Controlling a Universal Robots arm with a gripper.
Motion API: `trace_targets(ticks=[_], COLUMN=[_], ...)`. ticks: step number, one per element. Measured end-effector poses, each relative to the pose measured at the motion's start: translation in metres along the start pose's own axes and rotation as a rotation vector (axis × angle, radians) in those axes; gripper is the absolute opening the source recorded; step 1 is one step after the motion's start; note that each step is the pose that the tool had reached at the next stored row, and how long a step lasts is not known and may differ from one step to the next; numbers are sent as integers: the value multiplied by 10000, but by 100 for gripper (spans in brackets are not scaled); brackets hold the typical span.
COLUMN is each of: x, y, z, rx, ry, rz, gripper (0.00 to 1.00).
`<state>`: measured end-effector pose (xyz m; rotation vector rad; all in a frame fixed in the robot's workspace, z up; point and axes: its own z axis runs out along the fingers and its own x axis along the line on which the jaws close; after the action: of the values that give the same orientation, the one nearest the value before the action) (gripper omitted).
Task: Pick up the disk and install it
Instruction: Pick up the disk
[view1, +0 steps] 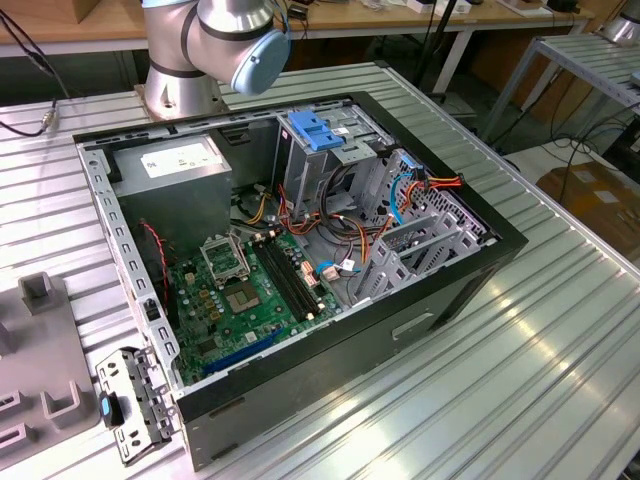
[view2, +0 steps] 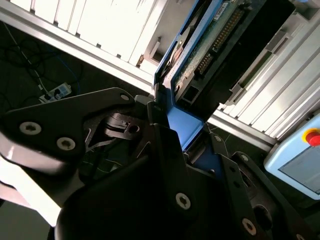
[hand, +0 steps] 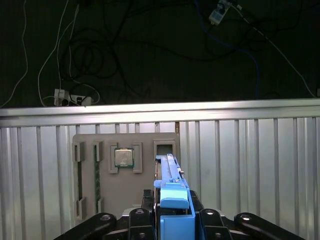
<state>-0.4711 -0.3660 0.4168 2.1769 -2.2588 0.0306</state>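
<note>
gripper (hand: 172, 225) | jaws clenched on the disk (hand: 173, 196), held edge-on | over grey tray (hand: 125, 192) on slatted table (hand: 250, 175)

The arm (view1: 232, 32) is standing on its base at the far side of the exterior view, with a blue-capped joint bending at the top. In both wrist views the gripper (hand: 174, 212) (view2: 182, 131) is clamping its black fingers (view2: 162, 135) against the disk (view2: 210, 45), one finger on each side.
</note>
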Motion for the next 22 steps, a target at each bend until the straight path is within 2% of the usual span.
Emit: trace_targets(ticks=[10,22], x=[1,4], y=[-1,-3], z=[-82,-263], rx=[-1,-2], ry=[-14,-14], rz=[-4,-4], gripper=[37,37])
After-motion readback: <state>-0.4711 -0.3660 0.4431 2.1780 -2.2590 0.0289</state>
